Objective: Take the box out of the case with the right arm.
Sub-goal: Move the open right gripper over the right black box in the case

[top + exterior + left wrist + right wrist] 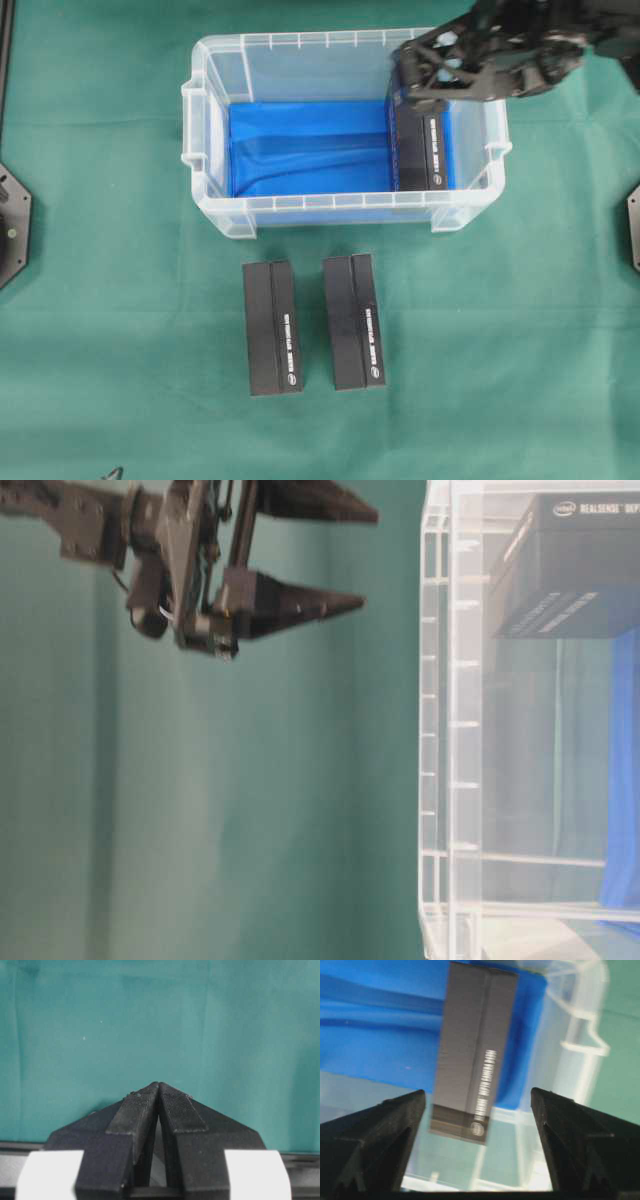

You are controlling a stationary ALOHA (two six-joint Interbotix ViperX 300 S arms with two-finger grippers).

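Our right gripper (pixel 477 1105) is spread wide, empty above the box (pixel 428 150). It sits tight against the case (pixel 215 140) wall, so we risk a finger clipping the rim. Left gripper (pixel 159 1091) pinched together.

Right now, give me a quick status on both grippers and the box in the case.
Right gripper open above the case, holding nothing. Left gripper shut, parked. Box lies at the case's right end, nothing on top of it.

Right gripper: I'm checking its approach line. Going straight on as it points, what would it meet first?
Probably the black box inside the case; the right gripper is open with the box between its fingers' line, though depth is unclear.
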